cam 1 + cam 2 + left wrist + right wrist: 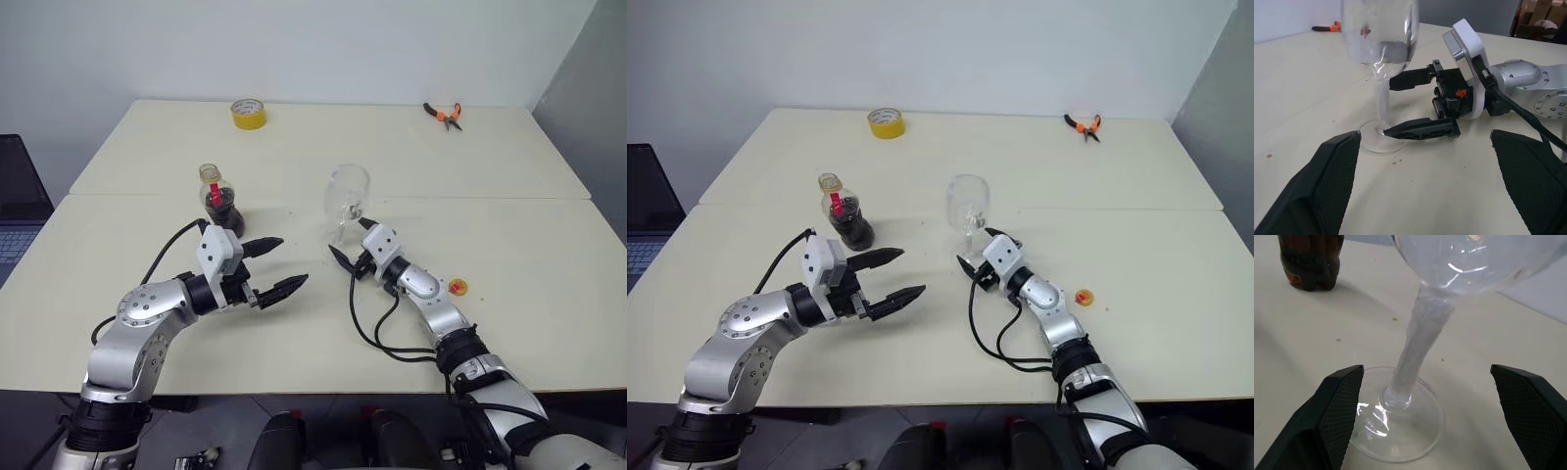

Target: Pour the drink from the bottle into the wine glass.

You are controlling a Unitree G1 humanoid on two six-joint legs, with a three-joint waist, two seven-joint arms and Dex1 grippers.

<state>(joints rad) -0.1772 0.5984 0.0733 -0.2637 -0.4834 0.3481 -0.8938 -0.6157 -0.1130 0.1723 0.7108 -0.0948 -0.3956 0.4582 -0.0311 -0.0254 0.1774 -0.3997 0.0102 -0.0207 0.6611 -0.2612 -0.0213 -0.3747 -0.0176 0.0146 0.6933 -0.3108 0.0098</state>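
The wine glass [348, 191] stands upright and empty near the table's middle. Its stem [1420, 333] rises between the two fingers of my right gripper [349, 245], which is open wide at the height of the foot [1396, 416] and touches neither side. The bottle [221, 203], squat and clear with a red strip at the neck, holds dark drink [225, 212] in its lower half and stands left of the glass. My left gripper [294, 260] is open and empty, just in front of the bottle and pointing towards the glass.
A small yellow round cap-like thing [457, 287] lies beside my right forearm. A yellow tape roll [248, 113] and orange-handled pliers [443, 114] lie at the far edge of the table. A laptop [15, 211] sits off the table's left side.
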